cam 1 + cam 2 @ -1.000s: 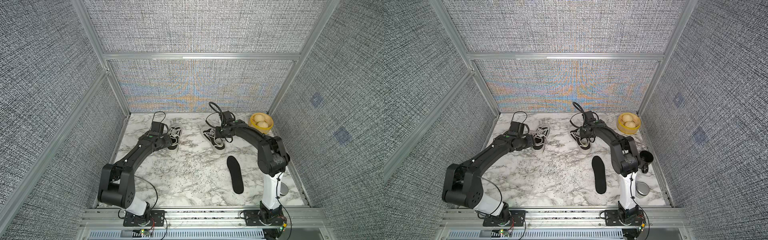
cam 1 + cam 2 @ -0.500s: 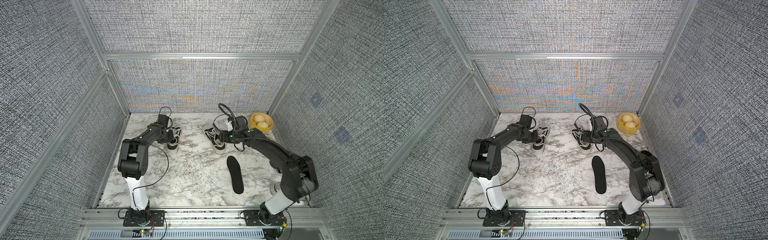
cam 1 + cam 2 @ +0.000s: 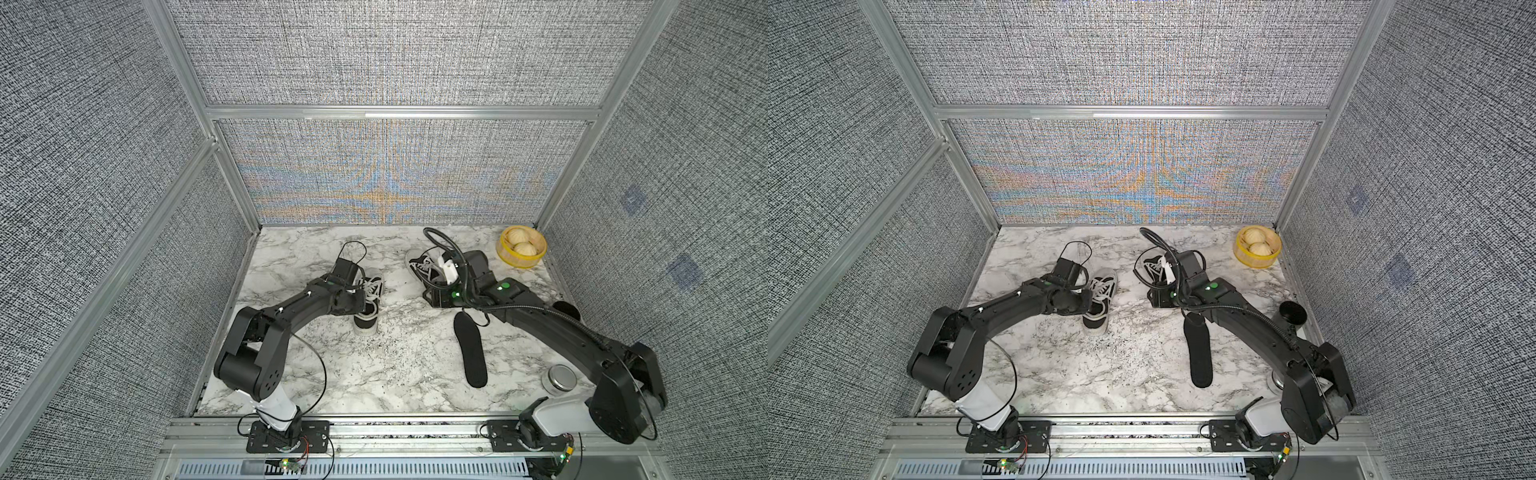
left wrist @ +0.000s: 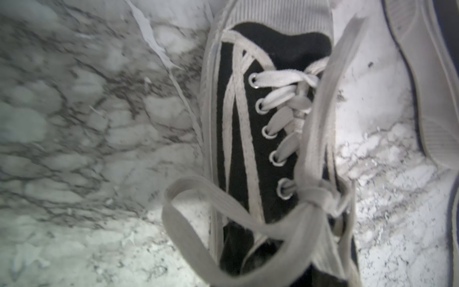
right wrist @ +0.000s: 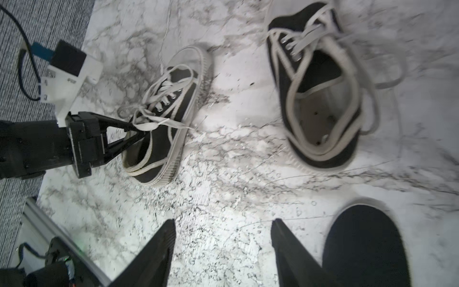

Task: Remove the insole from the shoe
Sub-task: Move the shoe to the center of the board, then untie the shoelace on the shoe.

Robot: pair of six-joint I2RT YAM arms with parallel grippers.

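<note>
Grey woven walls (image 3: pixel 374 62) enclose a marble table (image 3: pixel 374 374). Two black arms reach up the frame: the left arm (image 3: pixel 291 311) to a black shoe (image 3: pixel 366 322) at centre, the right arm (image 3: pixel 552 332) over a second shoe (image 3: pixel 422 266) to its right. A black insole (image 3: pixel 471 353) lies flat on bare marble at lower right of centre, apart from both shoes. In the right wrist view the left gripper (image 5: pixel 137 129) is pinched together at the shoe's collar among its laces (image 5: pixel 159 124), and the right gripper (image 5: pixel 222 246) stands spread over bare marble, gripping nothing. A yellow bowl (image 3: pixel 519 262) sits at upper right, a metal tin (image 3: pixel 559 378) at lower right.
</note>
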